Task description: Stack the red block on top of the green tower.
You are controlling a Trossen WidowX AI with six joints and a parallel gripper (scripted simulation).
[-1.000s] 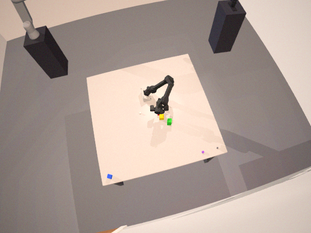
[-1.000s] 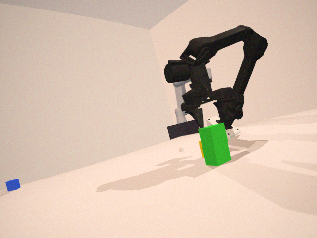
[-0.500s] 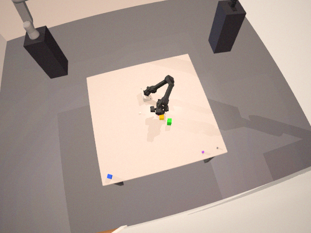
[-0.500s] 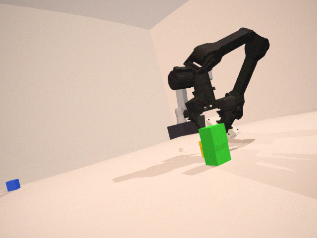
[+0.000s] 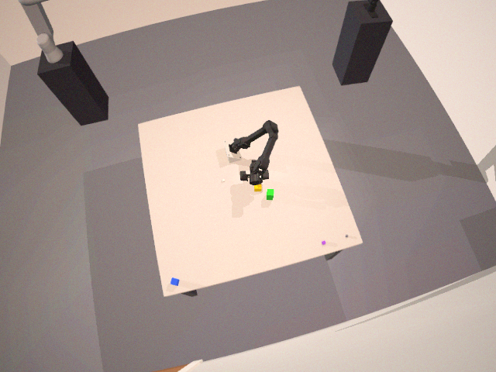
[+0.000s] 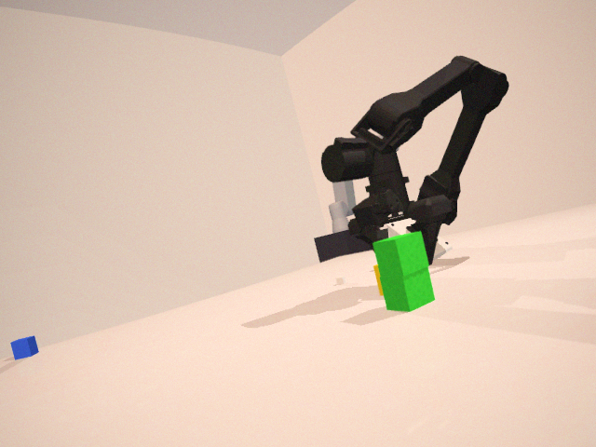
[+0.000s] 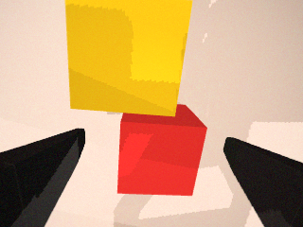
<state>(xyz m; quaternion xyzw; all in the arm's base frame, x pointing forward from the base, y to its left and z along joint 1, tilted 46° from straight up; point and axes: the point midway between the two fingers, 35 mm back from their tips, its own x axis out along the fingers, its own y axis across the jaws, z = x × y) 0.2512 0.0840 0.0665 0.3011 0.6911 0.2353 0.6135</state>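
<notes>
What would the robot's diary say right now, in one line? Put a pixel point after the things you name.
claw (image 6: 399, 250) (image 7: 157, 139): open, empty | red block (image 7: 158, 158): between fingertips, ungripped | yellow block (image 5: 257, 187) (image 6: 378, 280) (image 7: 125, 57): beside red | green tower (image 5: 270, 194) (image 6: 404, 271): standing

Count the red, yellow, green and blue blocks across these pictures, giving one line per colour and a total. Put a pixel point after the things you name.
Red block (image 7: 161, 161): 1
Yellow block (image 5: 257, 188) (image 6: 378, 278) (image 7: 123, 57): 1
Green blocks (image 5: 270, 194) (image 6: 406, 271), stacked: 2
Blue block (image 5: 174, 281) (image 6: 23, 348): 1
Total: 5
</notes>
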